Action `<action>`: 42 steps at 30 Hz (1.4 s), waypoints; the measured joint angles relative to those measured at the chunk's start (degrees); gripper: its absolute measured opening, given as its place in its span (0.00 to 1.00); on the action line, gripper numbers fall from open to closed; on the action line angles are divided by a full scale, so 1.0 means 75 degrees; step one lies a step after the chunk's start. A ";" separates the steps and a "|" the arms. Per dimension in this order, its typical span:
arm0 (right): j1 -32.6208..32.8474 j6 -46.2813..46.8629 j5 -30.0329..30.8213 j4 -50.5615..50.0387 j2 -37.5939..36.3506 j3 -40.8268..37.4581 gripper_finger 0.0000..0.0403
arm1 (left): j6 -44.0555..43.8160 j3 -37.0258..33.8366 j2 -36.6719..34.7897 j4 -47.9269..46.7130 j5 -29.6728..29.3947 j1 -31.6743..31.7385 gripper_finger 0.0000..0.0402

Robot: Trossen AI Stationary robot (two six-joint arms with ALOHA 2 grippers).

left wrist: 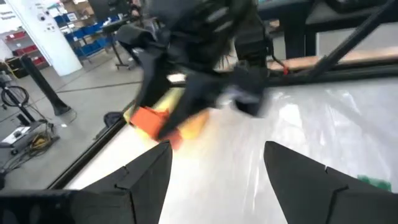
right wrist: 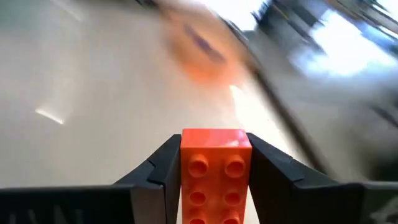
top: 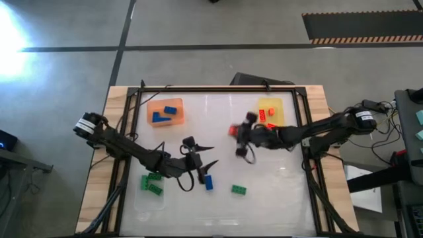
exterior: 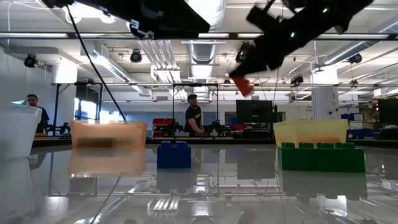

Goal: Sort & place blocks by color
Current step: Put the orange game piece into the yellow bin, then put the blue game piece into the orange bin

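Note:
My right gripper (top: 235,131) is shut on a red-orange block (right wrist: 214,177) above the table's middle, left of the yellow tray (top: 277,104), which holds red-orange blocks (top: 266,114). In the low view this block (exterior: 244,86) hangs high over the table. My left gripper (top: 207,155) is open over the middle, near a blue block (top: 209,182) lying on the table. Its wrist view shows its fingers spread (left wrist: 214,171), with the right arm's block (left wrist: 148,120) ahead. Blue blocks (top: 164,114) lie in the orange tray (top: 153,106). Green blocks (top: 151,183) lie in the clear tray, and one green block (top: 238,190) lies loose. My right gripper pinches the red-orange block between its two fingers, one on each long side (right wrist: 184,180), with the studded face towards the wrist camera. The fingers come from the table's right, slanting down. The block is lifted clear of the table.
Black frame bars (top: 198,89) run round the white table top. The clear tray (top: 149,198) sits at the near left. In the low view the blue block (exterior: 174,154) and green block (exterior: 320,157) stand close. People stand in the room beyond (exterior: 194,115).

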 joint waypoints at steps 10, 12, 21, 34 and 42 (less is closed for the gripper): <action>-0.2217 0.4613 0.3949 -0.5571 -0.0111 0.0838 0.32 | 0.0000 -0.0035 -0.0101 -0.0185 -0.0021 -0.0009 0.59; -0.2848 0.5060 0.2935 -0.5886 -0.0046 0.0804 0.32 | 0.0000 -0.0049 -0.0101 -0.0180 -0.0024 -0.0009 0.59; -0.4158 0.5366 0.1322 -0.5892 0.0595 0.0585 0.44 | -0.0009 -0.0082 -0.0101 -0.0176 -0.0021 -0.0009 0.59; -0.4091 0.5344 0.1092 -0.5843 0.0277 0.0597 0.46 | -0.0023 -0.0130 -0.0101 -0.0174 -0.0018 -0.0009 0.59; -0.3322 0.5343 0.0659 -0.5771 -0.0441 0.0597 0.45 | -0.0427 -0.0269 -0.0102 -0.0176 -0.0012 -0.0014 0.59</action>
